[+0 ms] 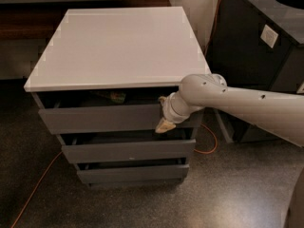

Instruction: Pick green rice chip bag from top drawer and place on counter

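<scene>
The gripper (165, 124) hangs before the top drawer (95, 118) front; open or closed, I cannot tell. Up-left of it, inside the drawer gap, sits the green rice chip bag (117, 97). Above it spreads the pale desk (118, 46); below, dark speckled floor (237, 189).

Green rice chip bag (117, 97) inside top drawer (99, 118), only a green sliver seen in the dark gap, near mid-width; top drawer grey, flat-fronted, pulled out slightly beneath counter (118, 46); counter white-grey, smooth, flat; gripper (165, 124) against drawer front, right part, by lower edge.
</scene>
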